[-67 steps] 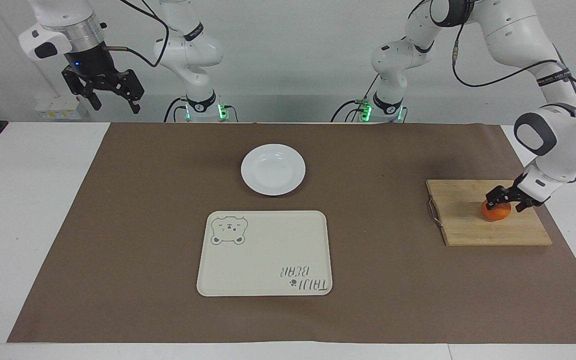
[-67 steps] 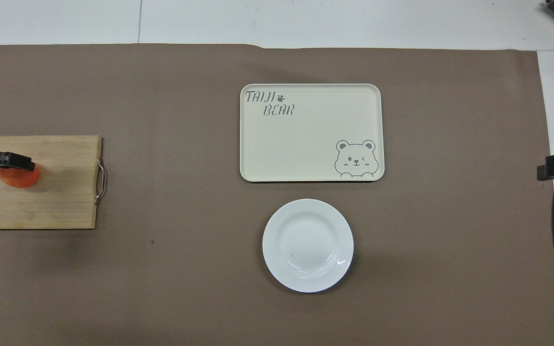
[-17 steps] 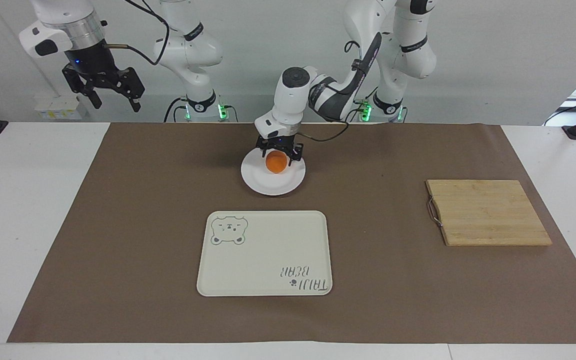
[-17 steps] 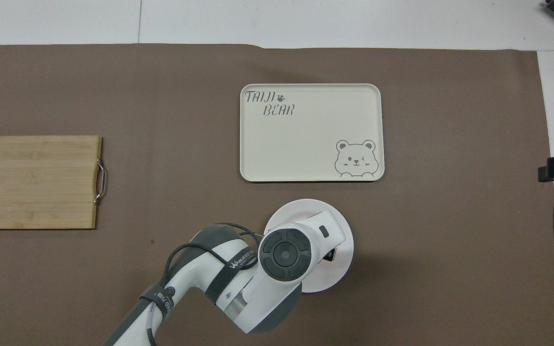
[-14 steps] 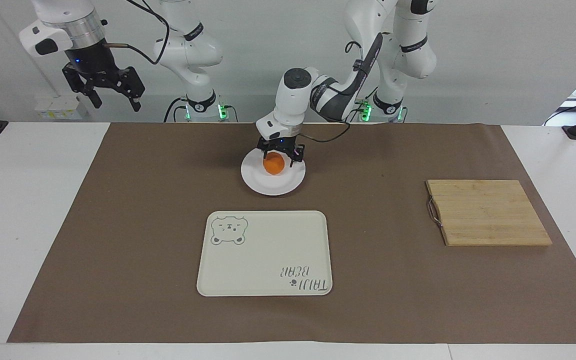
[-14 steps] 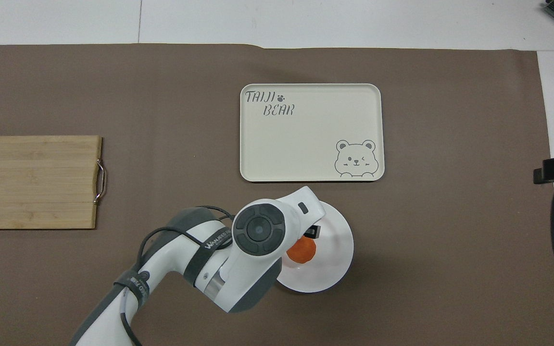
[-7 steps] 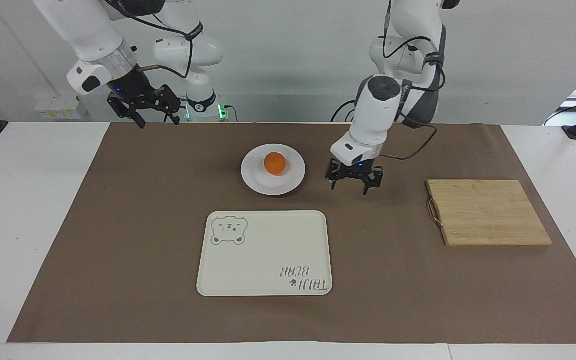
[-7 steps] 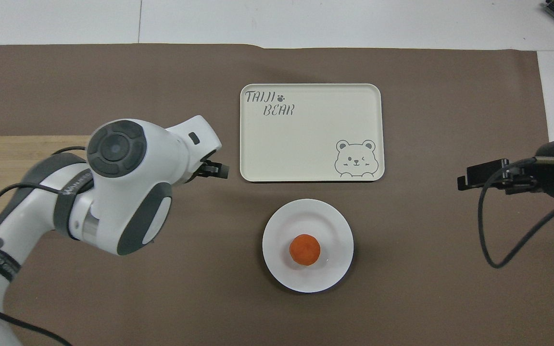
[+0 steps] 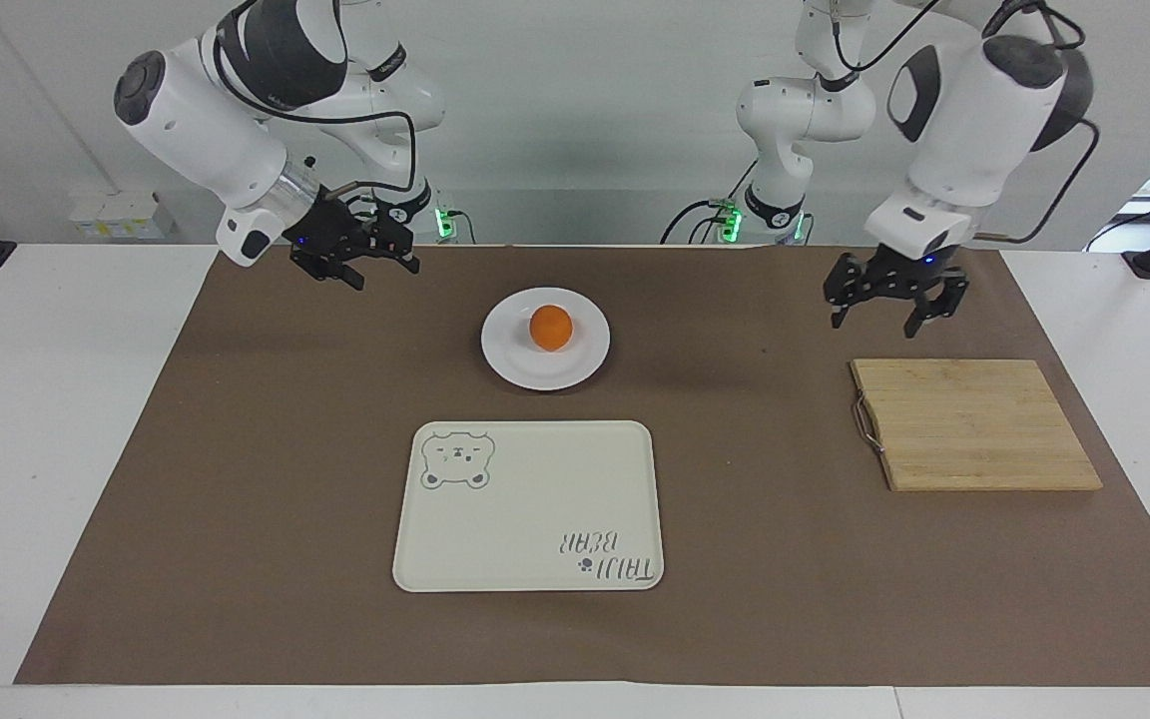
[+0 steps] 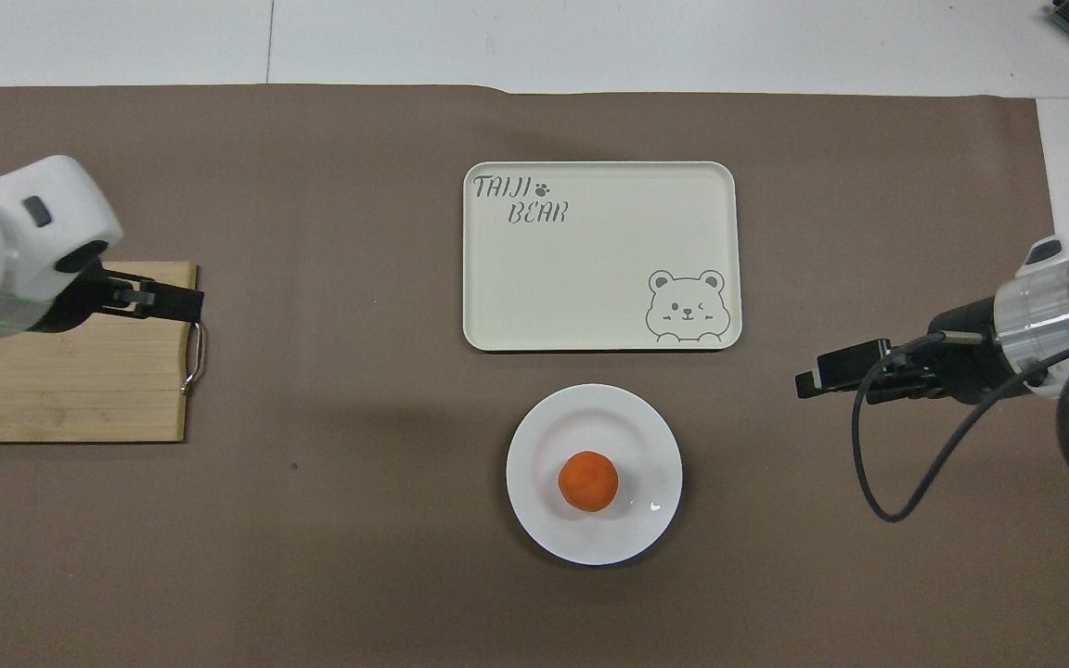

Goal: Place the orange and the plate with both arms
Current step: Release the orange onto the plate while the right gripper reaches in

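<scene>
The orange (image 9: 550, 327) sits on the plate (image 9: 512, 364) — well apart from both grippers' spread, empty fingers.

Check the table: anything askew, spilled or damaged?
Nothing stands out. The orange sits whole on the plate, the tray and cutting board lie flat, no spills. Left gripper and right gripper hang open, holding nothing.

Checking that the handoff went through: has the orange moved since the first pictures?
Yes. The orange has left the cutting board and now rests on the plate, toward the table's middle.
</scene>
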Tool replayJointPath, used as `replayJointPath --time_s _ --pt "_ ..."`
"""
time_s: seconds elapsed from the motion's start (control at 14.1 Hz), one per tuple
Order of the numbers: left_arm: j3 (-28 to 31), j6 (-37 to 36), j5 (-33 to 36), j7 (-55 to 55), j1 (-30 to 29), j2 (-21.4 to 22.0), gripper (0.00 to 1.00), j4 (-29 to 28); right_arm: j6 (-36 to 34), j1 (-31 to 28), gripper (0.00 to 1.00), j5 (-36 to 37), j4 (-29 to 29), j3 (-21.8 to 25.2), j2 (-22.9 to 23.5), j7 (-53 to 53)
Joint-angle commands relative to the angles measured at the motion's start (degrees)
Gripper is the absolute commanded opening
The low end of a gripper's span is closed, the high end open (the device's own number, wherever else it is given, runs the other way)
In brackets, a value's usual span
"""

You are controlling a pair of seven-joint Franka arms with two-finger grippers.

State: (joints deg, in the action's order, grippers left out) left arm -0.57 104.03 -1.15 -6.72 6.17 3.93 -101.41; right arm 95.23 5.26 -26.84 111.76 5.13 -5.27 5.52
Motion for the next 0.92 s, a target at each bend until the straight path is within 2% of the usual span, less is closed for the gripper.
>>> replayJointPath --time_s 0.0,0.14,0.35,0.5,0.71,0.85 --pt "-0.9 -7.9 1.0 -3.3 -5.3 -1.6 1.00 8.8 3.9 -2.0 1.00 -6.2 8.9 -0.2 -1.2 11.5" --pt "-0.8 -10.4 1.2 -4.8 -7.6 -2.9 1.00 12.4 7.7 -1.9 1.00 -8.9 14.6 -0.2 -2.0 15.5" --pt "-0.8 -15.9 1.2 -4.8 -7.7 -6.6 1.00 19.1 10.1 -1.2 1.00 -13.2 18.5 -0.2 -1.6 17.5" --pt "-0.8 -16.3 1.2 -4.8 -7.6 -6.6 1.00 19.1 14.7 0.2 1.00 -13.9 22.5 -0.3 -1.4 20.2" --pt "-0.9 -16.1 1.2 -4.4 -7.4 -6.1 1.00 18.9 16.8 1.2 1.00 -16.2 26.6 -0.3 -1.0 21.5" --pt "-0.9 -16.3 1.2 -4.0 -7.1 -4.0 1.00 15.6 19.3 3.0 1.00 -18.2 29.4 -0.3 -1.0 21.7"
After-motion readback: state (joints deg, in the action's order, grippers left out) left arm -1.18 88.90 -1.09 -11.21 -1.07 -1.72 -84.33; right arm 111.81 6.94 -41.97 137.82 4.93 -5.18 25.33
